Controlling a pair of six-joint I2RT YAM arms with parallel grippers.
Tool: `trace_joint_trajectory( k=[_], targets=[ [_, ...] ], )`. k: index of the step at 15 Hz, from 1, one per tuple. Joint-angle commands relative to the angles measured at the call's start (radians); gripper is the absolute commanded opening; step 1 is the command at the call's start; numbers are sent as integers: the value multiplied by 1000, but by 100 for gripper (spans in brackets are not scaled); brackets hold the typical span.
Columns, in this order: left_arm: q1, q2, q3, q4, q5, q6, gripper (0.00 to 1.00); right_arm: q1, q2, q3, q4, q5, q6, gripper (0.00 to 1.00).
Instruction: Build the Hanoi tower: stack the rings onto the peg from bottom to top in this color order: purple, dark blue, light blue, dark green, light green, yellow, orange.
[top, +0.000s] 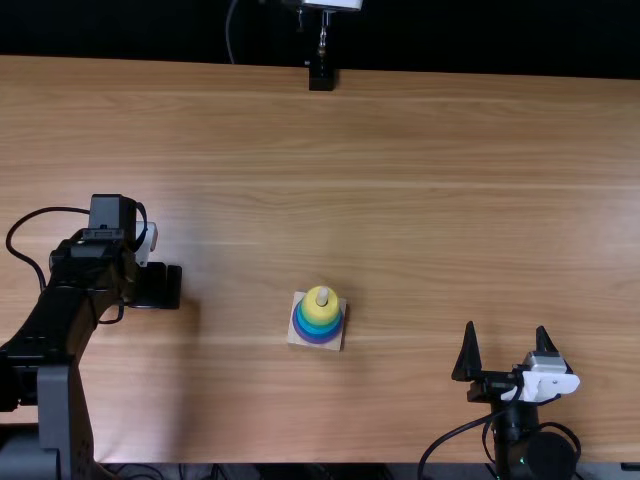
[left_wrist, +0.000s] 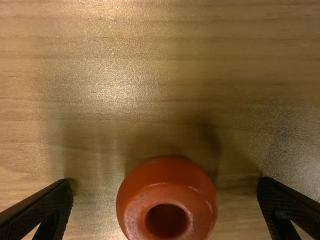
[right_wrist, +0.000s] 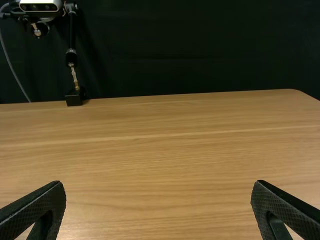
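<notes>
In the top view my left gripper (top: 157, 286) points down over the table's left part. The left wrist view has that gripper (left_wrist: 165, 184) open, with the orange ring (left_wrist: 132, 202) between its spread fingers, touching neither. That ring lies flat on the wood, its hole facing up. Around the peg (top: 322, 297) on a pale square base (top: 299, 338) sit stacked rings, a yellow ring (top: 318, 311) uppermost, green and blue tones below, and a purple ring (top: 312, 337) lowest. My right gripper (top: 508, 348) stands open near the front right; in the right wrist view the gripper (right_wrist: 159, 187) holds nothing.
A black camera stand (top: 321, 76) is at the wooden table's (top: 450, 150) far edge, also seen in the right wrist view as a stand (right_wrist: 74, 98). Cables loop beside both arms. The ring stack stands between the two arms, closer to the near edge.
</notes>
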Motion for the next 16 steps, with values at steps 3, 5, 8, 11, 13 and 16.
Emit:
trace_joint_trajectory(
  k=[3, 5, 8, 11, 13, 16],
  targets=[
    [-2, 4, -18, -13, 14, 5, 15, -10, -11, -9, 2, -6, -2, 100],
    [-3, 3, -18, -1, 5, 5, 0, -10, -11, -9, 2, -6, -2, 100],
    [-5, -2, -14, -5, 3, 5, 0, -10, -11, -9, 2, -6, -2, 100],
    [-31, -17, 38, -25, 3, 7, 0, -10, -11, -9, 2, -6, -1, 100],
    [-52, -85, 89, -64, 3, -6, 0, -10, -11, -9, 2, -6, -1, 100],
    [-94, -132, 210, -230, 20, -10, 0, -10, -11, -9, 2, -6, -1, 100]
  ],
)
